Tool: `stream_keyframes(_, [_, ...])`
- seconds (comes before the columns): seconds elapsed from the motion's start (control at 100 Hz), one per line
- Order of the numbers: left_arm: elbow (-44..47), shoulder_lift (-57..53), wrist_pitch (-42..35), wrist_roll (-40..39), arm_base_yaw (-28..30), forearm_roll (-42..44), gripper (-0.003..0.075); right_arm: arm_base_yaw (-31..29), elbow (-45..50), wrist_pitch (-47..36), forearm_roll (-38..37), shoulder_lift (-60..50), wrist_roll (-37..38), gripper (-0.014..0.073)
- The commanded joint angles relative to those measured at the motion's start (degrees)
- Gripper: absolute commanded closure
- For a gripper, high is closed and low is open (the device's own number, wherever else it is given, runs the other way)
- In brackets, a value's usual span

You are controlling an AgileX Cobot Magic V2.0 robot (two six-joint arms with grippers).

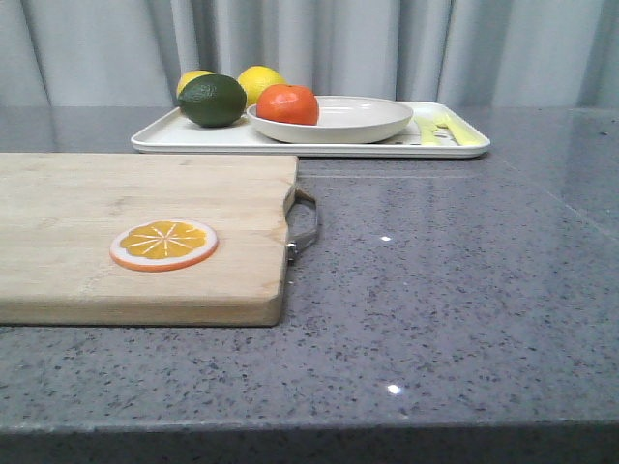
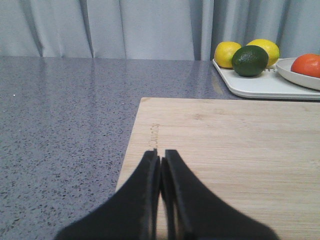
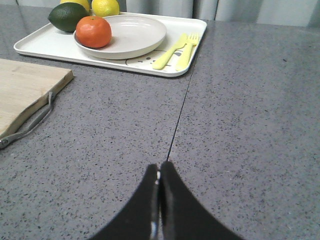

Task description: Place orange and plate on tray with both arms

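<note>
Currently, front view: orange rests in plate; plate sits on tray; neither claw visible.
Left wrist view: left gripper pressed together, empty, over the cutting board; tray well ahead of it, to the orange's side.
Right wrist view: right gripper pressed together, empty, above bare countertop; orange, plate and tray far ahead.

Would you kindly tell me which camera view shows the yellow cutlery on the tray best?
The right wrist view: the yellow cutlery lies fully visible. The front view shows it low and foreshortened; the left wrist view misses it.
</note>
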Motion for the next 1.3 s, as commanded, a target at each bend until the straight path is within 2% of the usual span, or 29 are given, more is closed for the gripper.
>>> stream_keyframes(0.0, [0.47, -1.88, -4.87, 0.15, -0.01, -0.10, 0.0734, -0.11, -1.39, -5.39, -1.20, 0.65, -0.49, 0.0660])
stream_keyframes(0.07, [0.47, -1.88, -4.87, 0.15, -0.01, -0.10, 0.0734, -0.51, -0.63, -9.60, -3.29, 0.65, -0.42, 0.0660])
stream_keyframes(0.2, [0.47, -1.88, -4.87, 0.15, -0.01, -0.10, 0.0734, -1.60, 3.71, -22.62, -3.84, 0.19, 0.52, 0.0660])
stream_keyframes(0.34, [0.47, -1.88, -4.87, 0.15, -0.01, -0.10, 0.0734, -3.63, 8.86, -30.49, -8.89, -1.75, 6.49, 0.0660])
stream_keyframes(0.49, [0.47, -1.88, -4.87, 0.15, -0.01, -0.10, 0.0734, -5.20, 13.61, -32.50, -15.16, -3.67, 12.03, 0.0660])
stream_keyframes(0.84, [0.47, -1.88, -4.87, 0.15, -0.01, -0.10, 0.0734, -6.01, 24.18, -34.96, -15.72, -13.78, 12.68, 0.0660])
stream_keyframes(1.29, [0.47, -1.88, -4.87, 0.15, -0.01, -0.10, 0.0734, -6.07, 24.16, -34.06, -15.72, -13.63, 12.68, 0.0660])
